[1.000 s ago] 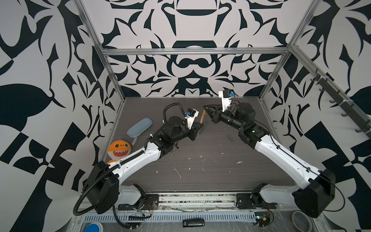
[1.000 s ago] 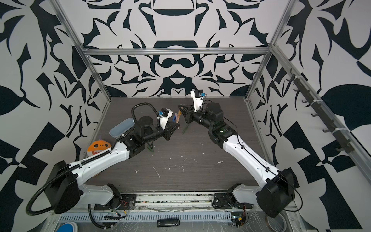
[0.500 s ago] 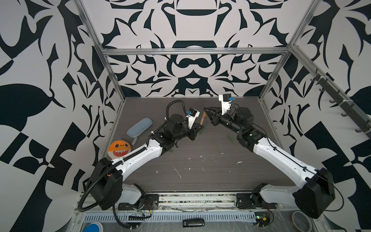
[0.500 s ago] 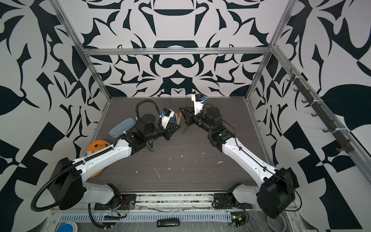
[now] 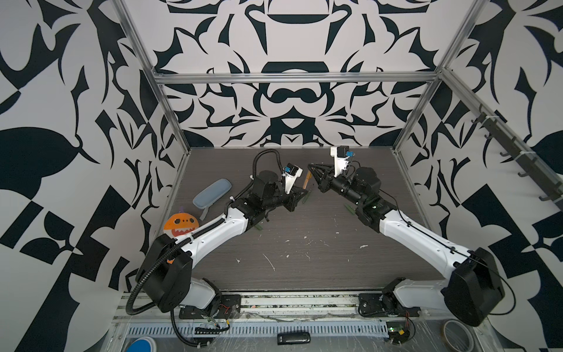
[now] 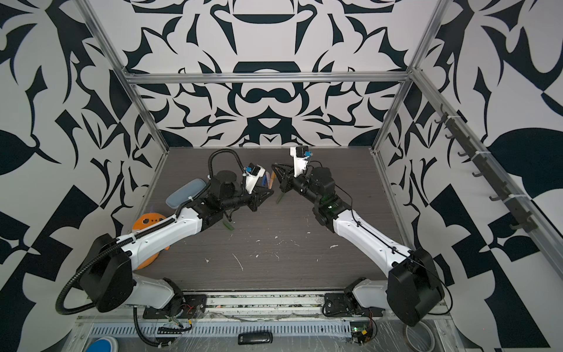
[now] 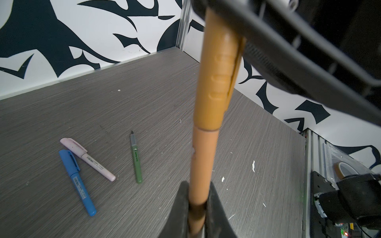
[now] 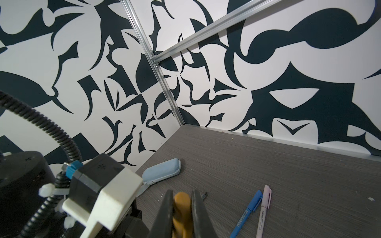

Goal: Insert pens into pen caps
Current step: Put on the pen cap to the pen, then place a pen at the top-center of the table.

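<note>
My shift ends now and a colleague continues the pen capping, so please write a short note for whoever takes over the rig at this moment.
Left hand: shut on the orange-brown plastic pen.
Right hand: shut on the orange-brown plastic cap, already over that pen, above the grey table.
Done: blue plastic pen and pale pink plastic pen lie capped.
Left: green plastic pen lies uncapped beside them. Probably lay the orange one down, then cap it.

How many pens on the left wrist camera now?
4. The orange-brown pen, held by left gripper and right gripper; blue pen and pink pen side by side on the table; green pen, uncapped, beside them. A fifth may be hidden.
</note>
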You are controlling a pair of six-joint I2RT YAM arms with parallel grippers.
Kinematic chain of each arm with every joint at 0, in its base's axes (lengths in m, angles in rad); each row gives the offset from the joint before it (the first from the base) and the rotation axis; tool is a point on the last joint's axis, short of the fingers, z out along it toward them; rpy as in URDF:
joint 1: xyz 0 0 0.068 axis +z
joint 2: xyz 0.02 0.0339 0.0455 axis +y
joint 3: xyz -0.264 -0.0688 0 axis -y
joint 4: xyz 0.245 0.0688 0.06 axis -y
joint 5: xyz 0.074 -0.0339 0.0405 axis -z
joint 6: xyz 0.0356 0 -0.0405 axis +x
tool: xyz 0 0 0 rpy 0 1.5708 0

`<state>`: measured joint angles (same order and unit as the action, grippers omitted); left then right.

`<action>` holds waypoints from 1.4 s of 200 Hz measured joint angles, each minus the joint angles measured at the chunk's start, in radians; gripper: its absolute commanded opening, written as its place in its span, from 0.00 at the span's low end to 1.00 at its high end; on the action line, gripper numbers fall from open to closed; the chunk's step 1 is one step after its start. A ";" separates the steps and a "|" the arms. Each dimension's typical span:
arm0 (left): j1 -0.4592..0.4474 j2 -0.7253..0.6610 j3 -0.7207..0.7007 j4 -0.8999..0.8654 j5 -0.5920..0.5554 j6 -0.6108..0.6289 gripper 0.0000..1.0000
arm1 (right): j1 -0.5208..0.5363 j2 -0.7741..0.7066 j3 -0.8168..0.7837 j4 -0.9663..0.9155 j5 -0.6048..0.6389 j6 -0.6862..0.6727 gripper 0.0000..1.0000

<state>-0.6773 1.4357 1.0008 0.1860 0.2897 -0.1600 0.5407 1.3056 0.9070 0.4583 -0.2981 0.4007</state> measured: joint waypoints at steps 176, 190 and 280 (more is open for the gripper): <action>0.074 -0.071 -0.159 0.233 0.017 -0.166 0.00 | 0.069 -0.147 0.404 -0.483 0.060 -0.090 0.41; 0.079 -0.074 -0.155 0.188 -0.024 -0.174 0.00 | 0.059 -0.204 0.320 -0.486 0.091 -0.098 0.40; 0.156 -0.074 -0.073 -0.172 -0.205 -0.237 0.00 | -0.153 -0.001 -0.077 -0.472 0.083 0.035 0.35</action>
<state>-0.5217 1.3621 0.9276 0.0135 0.0845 -0.3965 0.3874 1.3048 0.8299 -0.0139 -0.2153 0.4355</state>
